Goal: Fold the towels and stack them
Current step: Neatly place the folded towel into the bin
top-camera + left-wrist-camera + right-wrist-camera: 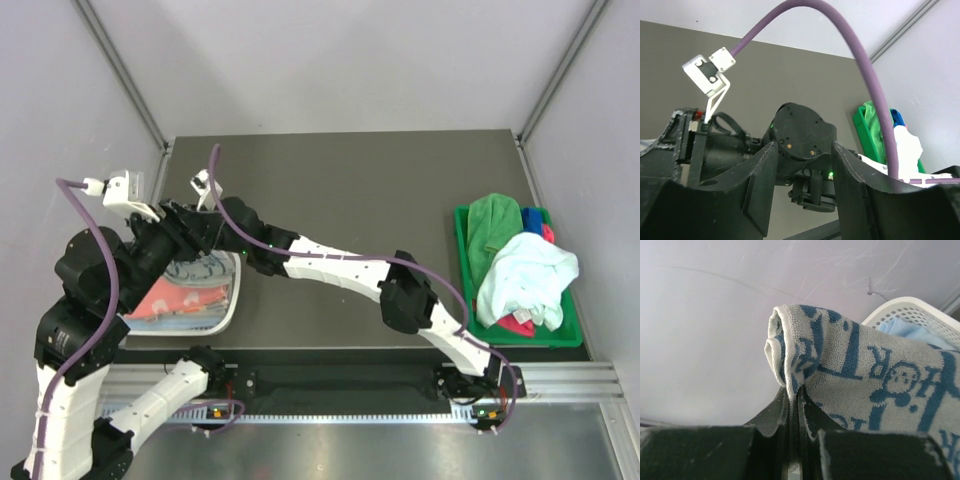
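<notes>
My right gripper (796, 395) is shut on a corner of a grey-white towel with a blue pattern (875, 375). It holds the towel over the white mesh basket (910, 310). In the top view this towel (200, 270) lies in the basket (232, 312) on a coral pink towel (165, 298). A pale blue towel (905, 332) lies in the basket under it. My left gripper (802, 190) is open and empty and points at the right arm's wrist. In the top view both grippers (180, 240) are crowded together above the basket. Green (495, 220), white (525, 275) and blue (535, 217) towels lie in the bin.
A green plastic bin (465, 300) stands at the table's right edge and shows in the left wrist view (862, 135). The right arm stretches across the table's middle. Purple cables loop over both wrists. Grey walls close off the left, back and right.
</notes>
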